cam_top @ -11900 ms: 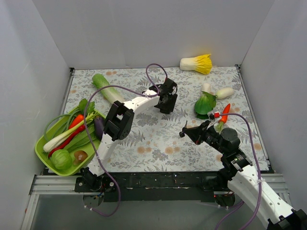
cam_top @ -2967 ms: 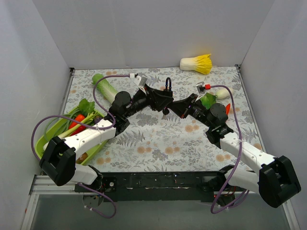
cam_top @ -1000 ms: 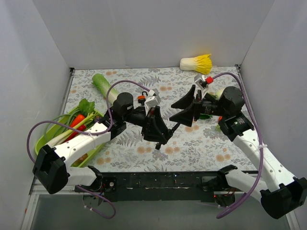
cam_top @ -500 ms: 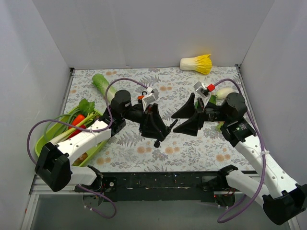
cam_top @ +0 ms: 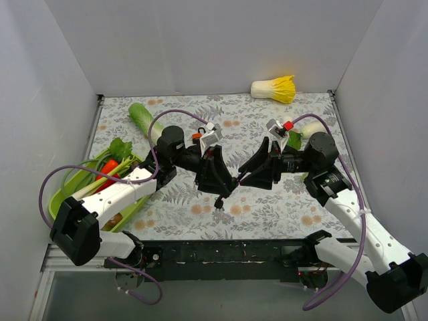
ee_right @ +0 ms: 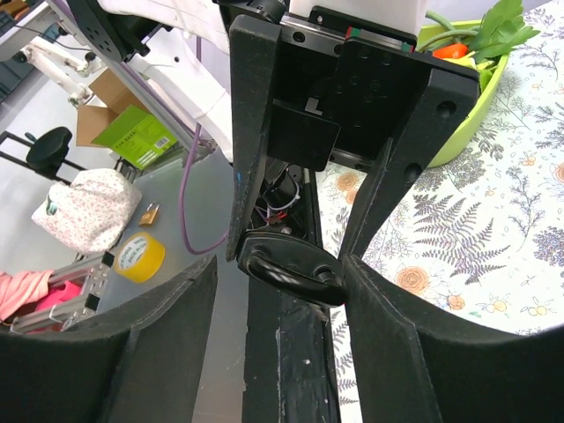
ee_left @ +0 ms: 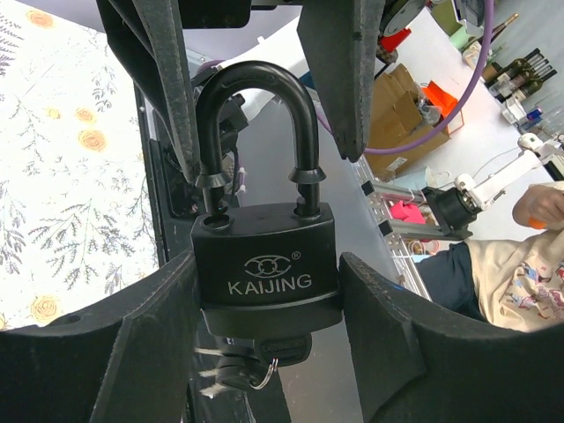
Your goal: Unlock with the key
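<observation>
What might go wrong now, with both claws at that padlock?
The left gripper holds the KAIJING padlock only by its body, above the table. If the right gripper, set around the shackle, tugs, the padlock might slip free and drop. The key hanging underneath could be knocked out.

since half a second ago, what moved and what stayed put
The right hand moved left toward the left hand, closing the gap. Its fingers now flank the shackle of the padlock; whether they grip it is unclear. The left hand stayed clamped on the padlock body, with the key hanging below. The green tray and the napa cabbage have not moved.
</observation>
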Robot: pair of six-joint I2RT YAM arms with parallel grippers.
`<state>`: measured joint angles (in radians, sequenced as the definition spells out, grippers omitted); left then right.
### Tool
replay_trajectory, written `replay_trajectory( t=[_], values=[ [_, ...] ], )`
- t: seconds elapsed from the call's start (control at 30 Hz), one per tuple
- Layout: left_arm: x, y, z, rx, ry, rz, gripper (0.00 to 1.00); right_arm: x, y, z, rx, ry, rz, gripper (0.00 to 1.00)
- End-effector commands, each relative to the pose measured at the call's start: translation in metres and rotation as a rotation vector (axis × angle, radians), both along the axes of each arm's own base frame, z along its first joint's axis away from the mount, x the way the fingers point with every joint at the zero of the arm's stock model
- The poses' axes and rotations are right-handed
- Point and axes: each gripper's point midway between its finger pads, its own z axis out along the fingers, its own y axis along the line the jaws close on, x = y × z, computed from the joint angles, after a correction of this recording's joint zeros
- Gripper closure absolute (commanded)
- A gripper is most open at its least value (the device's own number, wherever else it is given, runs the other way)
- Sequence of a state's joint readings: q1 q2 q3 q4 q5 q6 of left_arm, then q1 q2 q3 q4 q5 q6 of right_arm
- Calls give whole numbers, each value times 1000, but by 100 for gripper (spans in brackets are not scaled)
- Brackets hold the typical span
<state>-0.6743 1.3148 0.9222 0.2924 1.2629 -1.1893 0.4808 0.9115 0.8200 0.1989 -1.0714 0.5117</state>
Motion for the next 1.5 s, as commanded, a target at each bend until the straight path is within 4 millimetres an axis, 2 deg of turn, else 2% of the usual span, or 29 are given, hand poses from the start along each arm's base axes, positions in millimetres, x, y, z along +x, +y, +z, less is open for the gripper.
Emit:
replay_trajectory(
  t=[0.0, 0.13, 0.3, 0.6, 0.73, 0.87, 0.9, 1.03, 1.13, 1.37, 1.47],
  values=[
    [5, 0, 12, -41, -63, 42, 100, -11, -2, 10, 34, -54, 41, 37],
    [16, 0, 14, -45, -77, 116, 100, -13, -3, 8, 31, -49, 34, 41],
    [41, 0, 14, -28, -94, 271, 100, -16, -6, 8, 32, -51, 14, 43],
    [54, -2, 3, 23, -117, 329, 100, -13, -8, 11, 35, -65, -29, 47],
    [61, -1, 3, 37, -151, 380, 100, -8, -7, 9, 30, -63, -52, 47],
    [61, 2, 5, 32, -177, 396, 100, 6, -6, 2, -1, -47, -126, 48],
    [61, 2, 5, 31, -181, 398, 100, 9, -7, -6, -32, -12, -144, 48],
    [62, 4, 8, 23, -202, 420, 100, 26, -9, -17, -91, -2, -237, 48],
    [65, 6, 11, 20, -217, 454, 100, 34, -12, -22, -110, 5, -291, 45],
    [67, 6, 11, 21, -226, 469, 100, 38, -14, -19, -102, -14, -324, 33],
    [77, 8, 10, 36, -219, 535, 100, 40, -16, -23, -114, -14, -343, 26]
  ],
)
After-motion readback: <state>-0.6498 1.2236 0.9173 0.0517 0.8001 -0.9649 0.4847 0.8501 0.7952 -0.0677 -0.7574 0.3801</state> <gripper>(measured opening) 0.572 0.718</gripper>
